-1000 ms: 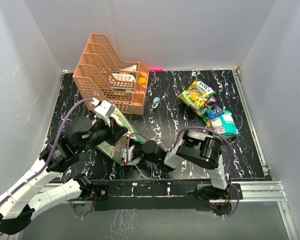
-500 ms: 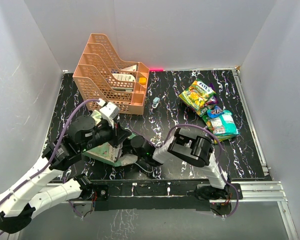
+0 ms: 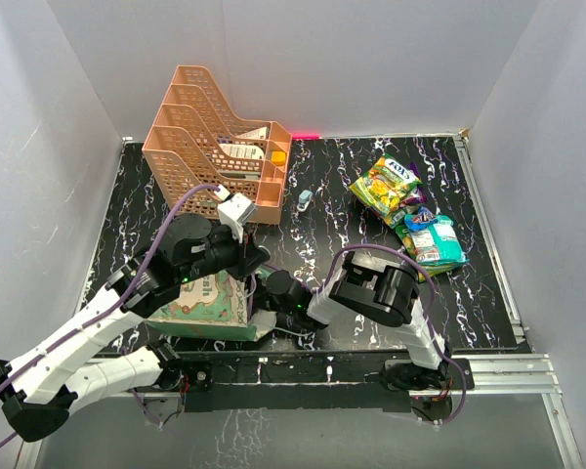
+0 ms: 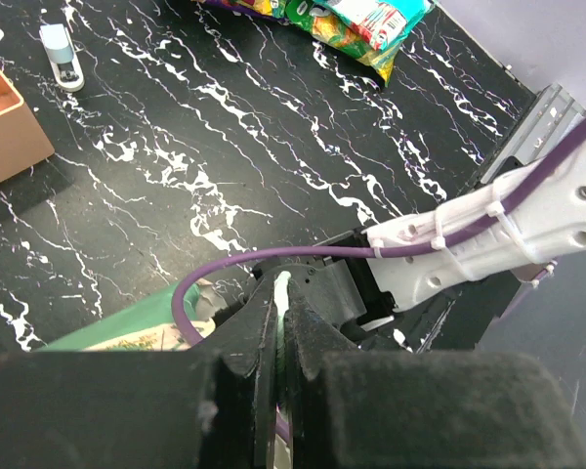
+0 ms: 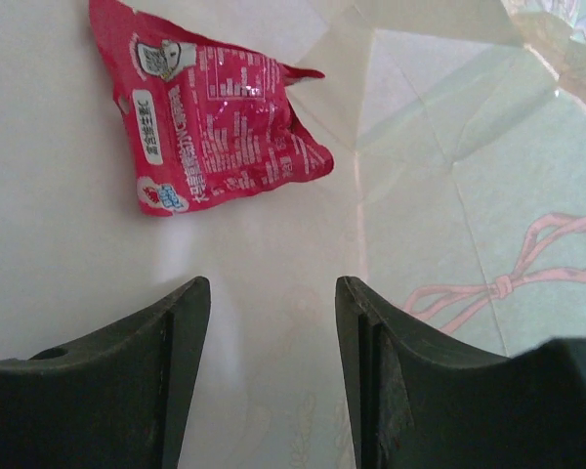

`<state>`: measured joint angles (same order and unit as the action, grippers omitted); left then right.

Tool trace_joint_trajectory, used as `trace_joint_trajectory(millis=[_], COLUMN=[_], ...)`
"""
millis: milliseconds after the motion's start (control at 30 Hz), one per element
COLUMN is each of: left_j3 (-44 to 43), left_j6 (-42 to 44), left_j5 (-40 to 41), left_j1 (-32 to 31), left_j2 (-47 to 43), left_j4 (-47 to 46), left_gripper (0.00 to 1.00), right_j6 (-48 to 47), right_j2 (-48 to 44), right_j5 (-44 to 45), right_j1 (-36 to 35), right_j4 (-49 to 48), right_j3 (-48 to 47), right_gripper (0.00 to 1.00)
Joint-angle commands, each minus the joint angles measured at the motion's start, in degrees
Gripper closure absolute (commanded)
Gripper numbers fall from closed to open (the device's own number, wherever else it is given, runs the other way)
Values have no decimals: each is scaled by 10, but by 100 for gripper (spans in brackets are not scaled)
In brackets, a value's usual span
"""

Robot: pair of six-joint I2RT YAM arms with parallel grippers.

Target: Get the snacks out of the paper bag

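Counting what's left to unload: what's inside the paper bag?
One pink snack packet lies on the cream inside of the paper bag, ahead of the open right end effector. Corners outside this view are hidden.

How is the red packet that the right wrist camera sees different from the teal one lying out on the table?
The red packet lies inside the paper bag, ahead of the open right gripper, with no other packet in view. The teal packet sits out on the table, touching other snacks. One wrapper is red, the other teal. Both are glossy, crinkled packets lying flat.

Right hand (image 5: pixel 272 288) hidden inside paper bag (image 3: pixel 197 301) from above, snacks (image 4: pixel 366 21) cropped at edge
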<state>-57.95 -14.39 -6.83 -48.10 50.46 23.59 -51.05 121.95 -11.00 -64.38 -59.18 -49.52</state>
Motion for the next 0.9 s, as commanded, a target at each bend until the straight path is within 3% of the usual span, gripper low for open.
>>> trace_joint_trajectory(millis=[0,100,533,767,867], left_j3=[-39,-59,-67,-31,-18], left_j6=[27,37,2,-13,-12], left_j5=[-14,-21,-128,-129,-108], left_j1=[-2,-2,-2,-2,-2], left_j2=[25,57,109,74,52], left_j4=[-37,-37,-64,-61,-36], left_gripper=[100,100,100,100,100], right_j6=[7,-6,26,42,54], right_j2=[-46,-42,72,122,116], right_j5=[-78,-109,-76,34,43], right_j1=[-8,-15,-32,-27,-20], right_j4=[-39,-18,-25,-63,-69], right_j3=[21,15,-153,-224,-222], right_gripper=[42,39,38,45,56])
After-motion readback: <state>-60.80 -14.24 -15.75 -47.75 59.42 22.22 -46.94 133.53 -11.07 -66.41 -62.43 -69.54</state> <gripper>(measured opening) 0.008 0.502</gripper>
